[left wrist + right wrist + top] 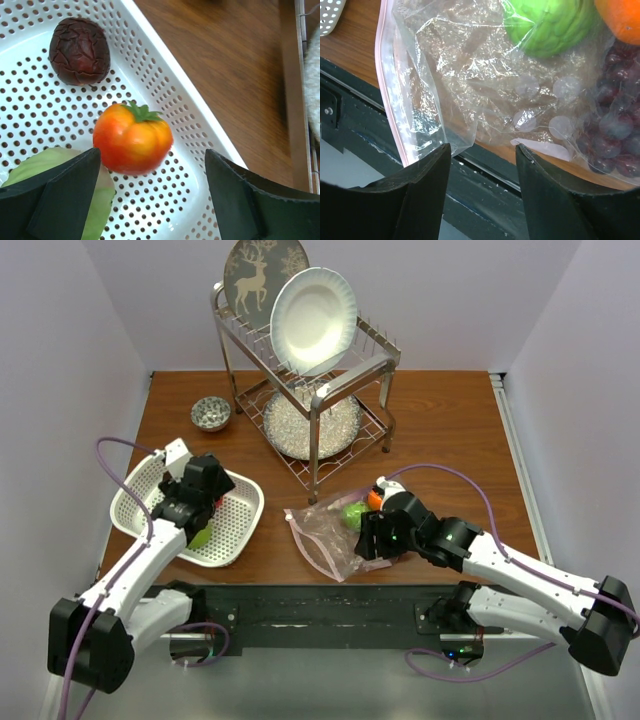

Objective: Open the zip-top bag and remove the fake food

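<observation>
The zip-top bag [322, 535] lies crumpled near the table's front edge, its pink zip strip [387, 100] on the left in the right wrist view. Inside it are a green cabbage-like ball [550, 25], an orange fruit [620, 20] and purple grapes [615, 135]. My right gripper [482, 147] is open at the bag's near edge, with a loose corner of plastic by its left finger. My left gripper [151, 156] is open just above the white basket [165, 80]. An orange-red tomato [132, 140], a dark purple piece [79, 50] and a green piece [45, 165] lie in the basket.
A wire dish rack [310, 390] with a white plate and a deer-patterned plate stands at the back centre. A small patterned bowl [211, 413] sits to its left. A black rail [300, 605] runs along the table's near edge, right below the bag.
</observation>
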Controlling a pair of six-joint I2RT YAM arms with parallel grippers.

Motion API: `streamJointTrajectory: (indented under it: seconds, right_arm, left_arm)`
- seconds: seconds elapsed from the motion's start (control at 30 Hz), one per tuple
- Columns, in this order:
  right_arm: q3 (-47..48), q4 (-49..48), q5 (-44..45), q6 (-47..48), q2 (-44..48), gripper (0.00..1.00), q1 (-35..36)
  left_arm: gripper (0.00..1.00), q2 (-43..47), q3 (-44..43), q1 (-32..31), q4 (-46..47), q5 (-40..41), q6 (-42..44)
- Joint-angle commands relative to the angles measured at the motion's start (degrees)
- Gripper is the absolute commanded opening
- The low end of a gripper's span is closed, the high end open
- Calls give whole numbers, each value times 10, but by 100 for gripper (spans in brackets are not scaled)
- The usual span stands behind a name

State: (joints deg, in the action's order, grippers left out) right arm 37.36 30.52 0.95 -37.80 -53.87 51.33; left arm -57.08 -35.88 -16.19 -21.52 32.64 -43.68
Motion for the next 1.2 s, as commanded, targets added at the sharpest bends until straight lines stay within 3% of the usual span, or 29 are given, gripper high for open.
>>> streamJointTrajectory:
  seconds: [0.0, 0.17, 0.27, 0.47, 0.63, 0.9, 1.17]
  right_arm:
    - [26, -19, 28, 23, -1, 58, -1]
    - [40, -24, 55, 34, -13, 58, 0]
    - [50, -32, 70, 38, -31, 57, 0]
    - [83, -36, 142, 36, -76, 57, 0]
    - [111, -35, 201, 22, -108, 55, 0]
    - [148, -51, 256, 7, -178, 48, -1]
    - [159, -53, 320, -25, -236, 32, -1]
  left_arm:
    - [86, 61, -1, 3, 28, -41, 32]
    - [67, 129, 39, -6, 43, -146, 42]
    - [59, 149, 58, -53, 37, -163, 30]
    - [47, 125, 88, -265, 65, -130, -62]
    - [34, 64, 94, -385, 103, -92, -105]
    - [19, -43, 94, -459, 233, -111, -130]
    - [18, -109, 103, -482, 330, -127, -132]
